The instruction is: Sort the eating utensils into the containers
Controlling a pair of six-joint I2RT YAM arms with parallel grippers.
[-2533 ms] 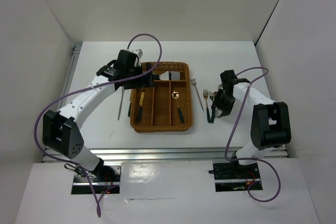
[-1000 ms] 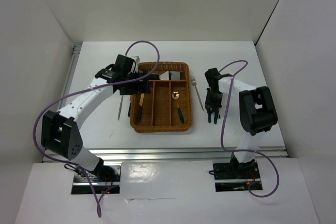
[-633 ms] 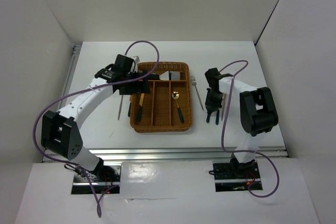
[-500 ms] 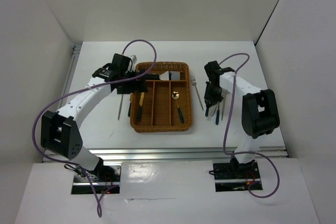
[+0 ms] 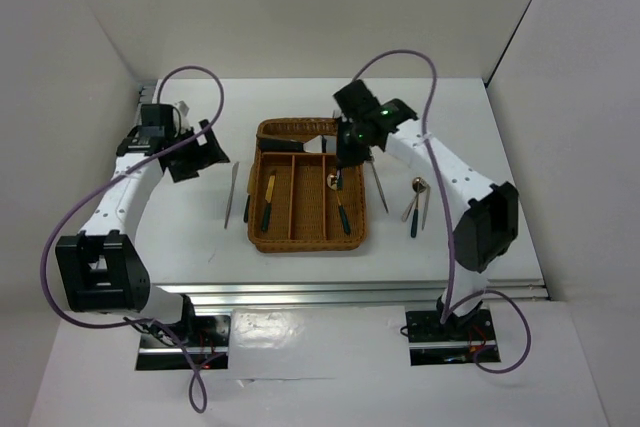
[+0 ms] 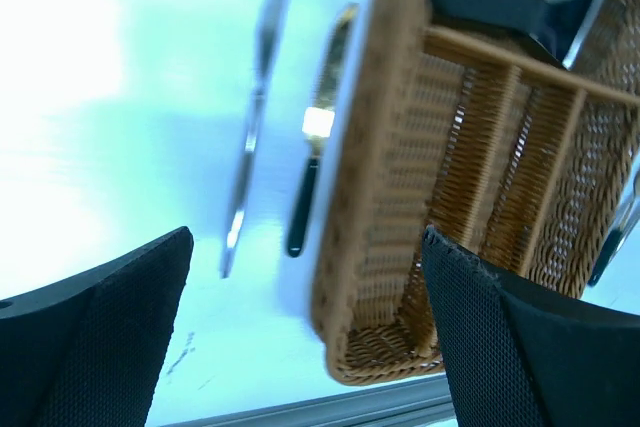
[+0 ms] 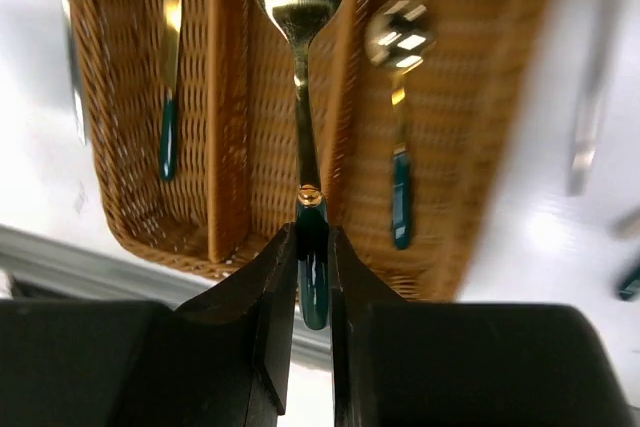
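My right gripper (image 5: pixel 347 150) is shut on the dark green handle of a gold fork (image 7: pixel 296 7) and holds it above the wicker tray (image 5: pixel 305 244), over the middle long slot (image 7: pixel 268 137). In the tray lie a gold knife (image 5: pixel 268 197), a gold spoon (image 5: pixel 336 183) and a wide silver server (image 6: pixel 545 17) in the crosswise slot. My left gripper (image 5: pixel 193 153) is open and empty, left of the tray. A silver knife (image 6: pixel 250 147) and a gold dark-handled knife (image 6: pixel 314 152) lie on the table beside the tray's left wall (image 6: pixel 360 197).
A silver utensil (image 5: pixel 380 185) lies on the table just right of the tray. Further right lie a gold spoon (image 5: pixel 417 187) and silver utensils (image 5: pixel 413 219). White walls stand on both sides and behind. A metal rail runs along the table's near edge.
My right gripper took a gold fork from the group right of the tray and carried it left over the tray. My left gripper drew back from the tray's back left corner toward the left.
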